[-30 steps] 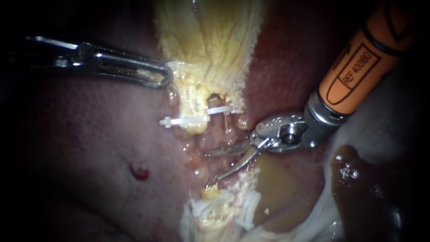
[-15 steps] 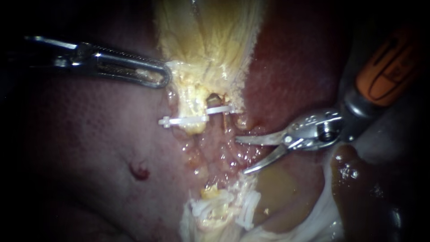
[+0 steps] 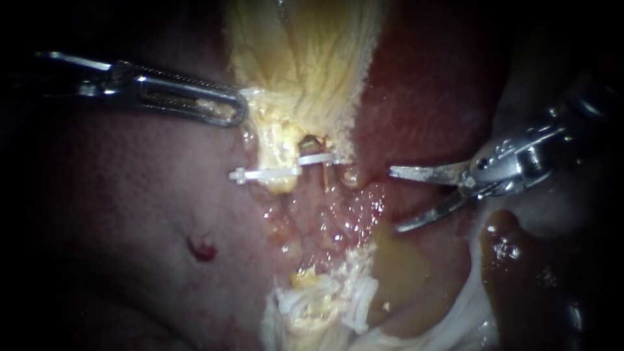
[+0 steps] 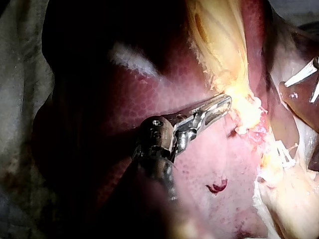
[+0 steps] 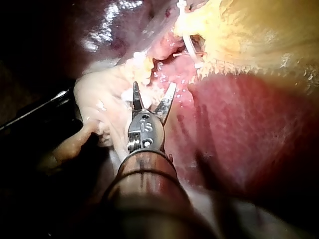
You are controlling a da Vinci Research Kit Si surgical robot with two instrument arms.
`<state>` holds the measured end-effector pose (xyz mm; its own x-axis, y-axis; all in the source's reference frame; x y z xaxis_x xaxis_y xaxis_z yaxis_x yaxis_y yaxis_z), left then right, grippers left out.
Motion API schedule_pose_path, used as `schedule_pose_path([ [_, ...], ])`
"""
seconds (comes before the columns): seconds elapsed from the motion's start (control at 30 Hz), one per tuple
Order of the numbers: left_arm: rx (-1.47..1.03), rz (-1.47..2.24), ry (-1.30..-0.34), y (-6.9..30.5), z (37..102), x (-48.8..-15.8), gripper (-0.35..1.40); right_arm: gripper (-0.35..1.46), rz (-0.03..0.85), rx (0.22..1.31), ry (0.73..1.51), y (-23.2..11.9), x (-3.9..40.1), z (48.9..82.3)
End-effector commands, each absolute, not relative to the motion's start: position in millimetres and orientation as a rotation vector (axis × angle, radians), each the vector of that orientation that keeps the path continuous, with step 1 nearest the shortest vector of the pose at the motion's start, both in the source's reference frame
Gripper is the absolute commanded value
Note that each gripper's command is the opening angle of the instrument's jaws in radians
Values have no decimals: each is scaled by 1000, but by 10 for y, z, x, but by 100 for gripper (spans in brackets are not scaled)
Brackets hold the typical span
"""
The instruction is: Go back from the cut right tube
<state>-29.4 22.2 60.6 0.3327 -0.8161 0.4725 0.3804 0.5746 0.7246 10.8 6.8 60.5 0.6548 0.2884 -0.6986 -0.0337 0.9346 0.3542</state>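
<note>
Right tool [image 3: 394, 199] spread open at the middle right of the frame, well apart from the cut right tube [image 3: 324, 170].
Its two thin blades point to the left over the liver [image 3: 422, 97] and hold nothing. The tube's stump hangs under a white clip [image 3: 318, 158] just right of the frame's centre, near a second clip [image 3: 263, 174]. Left tool [image 3: 241, 110], coming from the upper left, is pinching the edge of the yellow gallbladder [image 3: 305, 58].
</note>
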Motion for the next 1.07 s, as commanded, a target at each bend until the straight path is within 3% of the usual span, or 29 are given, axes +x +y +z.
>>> schedule_pose_path([
  [0.03, 544, -836, -930, 220, 608, -296, -35, 145, 186, 325, 840, 68, 107, 607],
  [0.6, 567, -803, -937, 194, 651, -353, -35, 145, 186, 325, 840, 68, 107, 607],
  [1.07, 576, -801, -933, 191, 651, -356, -35, 145, 180, 325, 842, 69, 107, 607],
])
